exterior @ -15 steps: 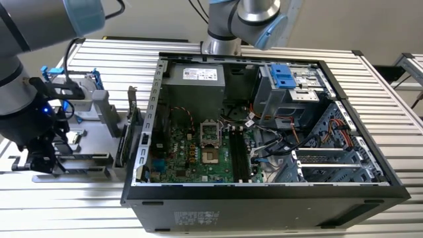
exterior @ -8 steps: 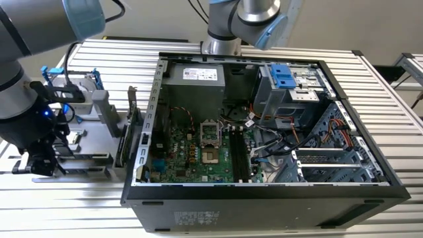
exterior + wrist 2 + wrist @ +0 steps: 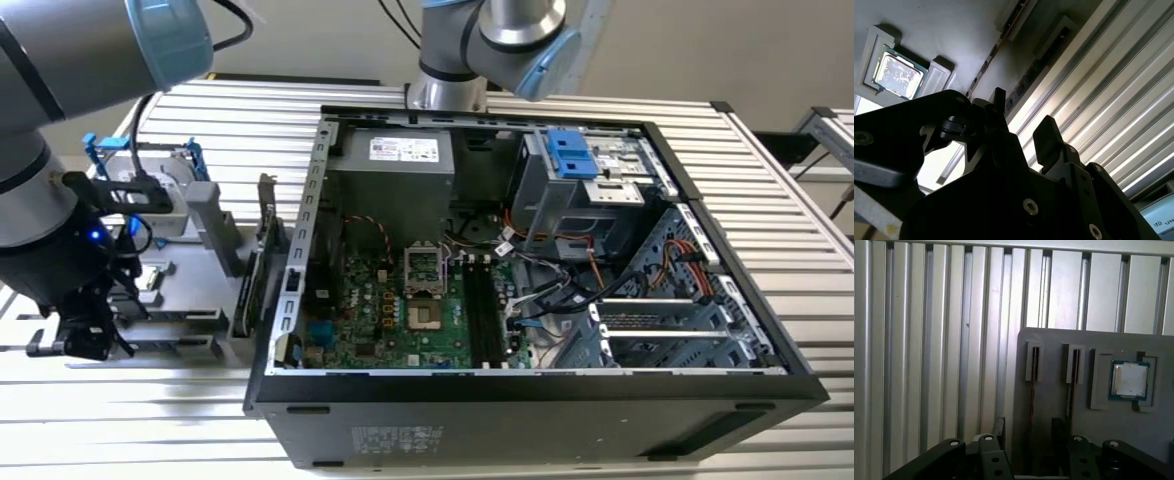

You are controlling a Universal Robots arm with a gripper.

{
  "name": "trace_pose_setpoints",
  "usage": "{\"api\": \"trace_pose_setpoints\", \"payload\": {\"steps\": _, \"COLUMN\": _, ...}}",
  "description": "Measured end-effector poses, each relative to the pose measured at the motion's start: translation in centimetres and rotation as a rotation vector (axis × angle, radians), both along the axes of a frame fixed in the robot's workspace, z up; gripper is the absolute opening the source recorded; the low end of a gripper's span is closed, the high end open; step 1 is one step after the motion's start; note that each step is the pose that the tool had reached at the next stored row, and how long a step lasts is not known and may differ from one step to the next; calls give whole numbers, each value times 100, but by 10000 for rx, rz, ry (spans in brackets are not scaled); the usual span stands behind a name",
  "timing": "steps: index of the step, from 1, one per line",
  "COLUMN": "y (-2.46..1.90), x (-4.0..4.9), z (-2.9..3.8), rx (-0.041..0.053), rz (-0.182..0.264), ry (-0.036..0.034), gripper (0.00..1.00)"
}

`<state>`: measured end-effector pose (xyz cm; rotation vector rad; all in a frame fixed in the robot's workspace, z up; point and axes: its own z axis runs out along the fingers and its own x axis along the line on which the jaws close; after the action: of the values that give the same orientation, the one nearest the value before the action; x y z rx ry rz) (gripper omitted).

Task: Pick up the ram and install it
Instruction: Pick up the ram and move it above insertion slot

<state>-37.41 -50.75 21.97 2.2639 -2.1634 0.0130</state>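
The ram (image 3: 1032, 397) stands on edge in a slot of the grey parts holder (image 3: 1054, 345), so it appears as a thin brownish line; it is the line (image 3: 991, 57) in the second wrist view too. A second thin board (image 3: 1070, 400) stands in the neighbouring slot. My gripper (image 3: 1028, 425) is open, its black fingers (image 3: 999, 427) on either side of the first stick's near end, with a gap to each. In the exterior view the gripper (image 3: 74, 335) hangs low over the holder (image 3: 187, 250), at the exterior view's left of the open computer case (image 3: 534, 385). The motherboard's black slots (image 3: 481, 310) lie inside the case.
A processor chip (image 3: 1128, 380) sits in a recess of the holder beside the slots. A dark card with a metal bracket (image 3: 263, 250) stands between holder and case. A silver drive in a blue frame (image 3: 134, 160) lies behind. Everything rests on a ribbed aluminium table (image 3: 134, 420).
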Motion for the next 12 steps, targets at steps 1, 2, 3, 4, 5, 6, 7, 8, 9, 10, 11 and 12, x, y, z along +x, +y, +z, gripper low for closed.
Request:
{"api": "trace_pose_setpoints", "payload": {"steps": 1, "y": -2, "x": 0, "z": -6, "rx": 0, "rz": 0, "ry": 1, "gripper": 100}}
{"api": "trace_pose_setpoints", "payload": {"steps": 2, "y": -4, "x": 0, "z": -13, "rx": -1, "rz": 1, "ry": 2, "gripper": 100}}
{"api": "trace_pose_setpoints", "payload": {"steps": 3, "y": -4, "x": 0, "z": -22, "rx": 0, "rz": 0, "ry": 0, "gripper": 100}}
{"api": "trace_pose_setpoints", "payload": {"steps": 4, "y": -5, "x": 0, "z": -30, "rx": 0, "rz": 0, "ry": 1, "gripper": 100}}
{"api": "trace_pose_setpoints", "payload": {"steps": 5, "y": -5, "x": 0, "z": -60, "rx": 0, "rz": 1, "ry": 6, "gripper": 100}}
{"api": "trace_pose_setpoints", "payload": {"steps": 6, "y": -5, "x": 0, "z": -79, "rx": -1, "rz": 1, "ry": 8, "gripper": 100}}
{"api": "trace_pose_setpoints", "payload": {"steps": 7, "y": -5, "x": 0, "z": -85, "rx": 0, "rz": 1, "ry": 12, "gripper": 100}}
{"api": "trace_pose_setpoints", "payload": {"steps": 8, "y": -6, "x": 0, "z": -85, "rx": -2, "rz": 1, "ry": 18, "gripper": 100}}
{"api": "trace_pose_setpoints", "payload": {"steps": 9, "y": -6, "x": 0, "z": -85, "rx": -2, "rz": 0, "ry": 21, "gripper": 100}}
{"api": "trace_pose_setpoints", "payload": {"steps": 10, "y": -5, "x": 0, "z": -85, "rx": -2, "rz": 0, "ry": 23, "gripper": 100}}
{"api": "trace_pose_setpoints", "payload": {"steps": 11, "y": -5, "x": 0, "z": -87, "rx": 0, "rz": 0, "ry": 45, "gripper": 100}}
{"api": "trace_pose_setpoints", "payload": {"steps": 12, "y": -5, "x": 0, "z": -87, "rx": 0, "rz": 0, "ry": 60, "gripper": 100}}
